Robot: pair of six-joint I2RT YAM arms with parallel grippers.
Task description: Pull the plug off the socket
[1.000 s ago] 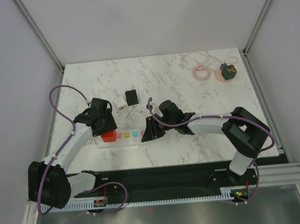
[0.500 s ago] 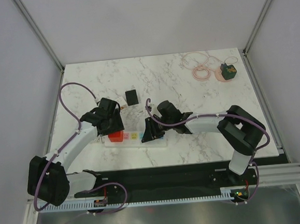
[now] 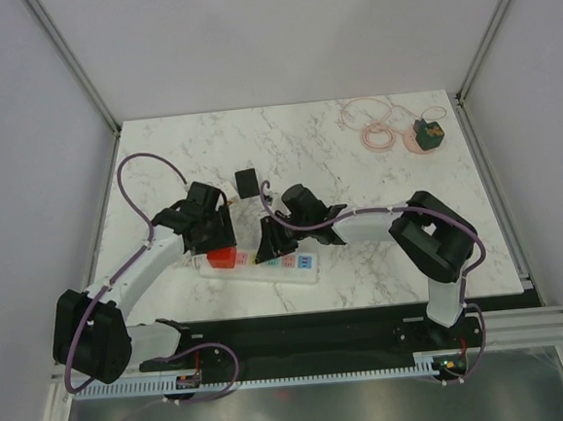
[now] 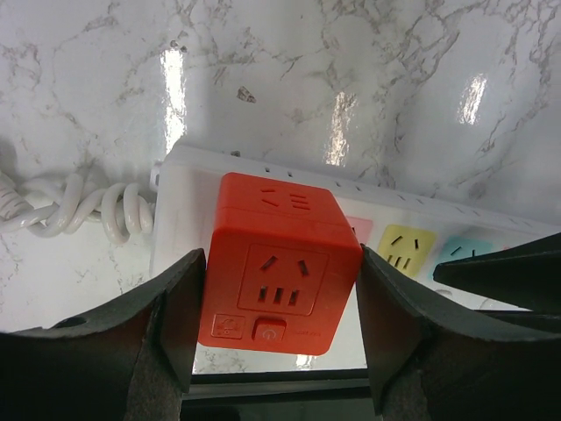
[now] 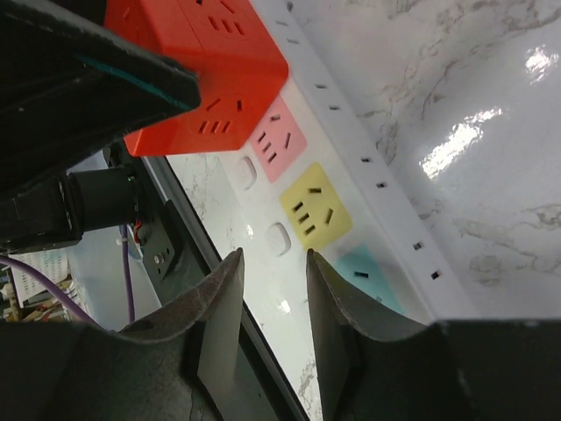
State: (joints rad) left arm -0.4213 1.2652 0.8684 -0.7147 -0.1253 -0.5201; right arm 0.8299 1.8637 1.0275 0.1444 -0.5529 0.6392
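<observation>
While in the left pincer [image 4: 276, 303], orange plug [image 4: 285, 219] with power-symbol button [image 4: 268, 331].

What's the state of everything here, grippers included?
red cube plug: sitting at one end of the power strip.
power strip: lying flat, other visible outlets empty.
left gripper: shut on the red cube plug.
right gripper: slightly open over the power strip, gripping nothing.
black block: lying loose, untouched.
pink cable: coiled, far right corner.
</observation>
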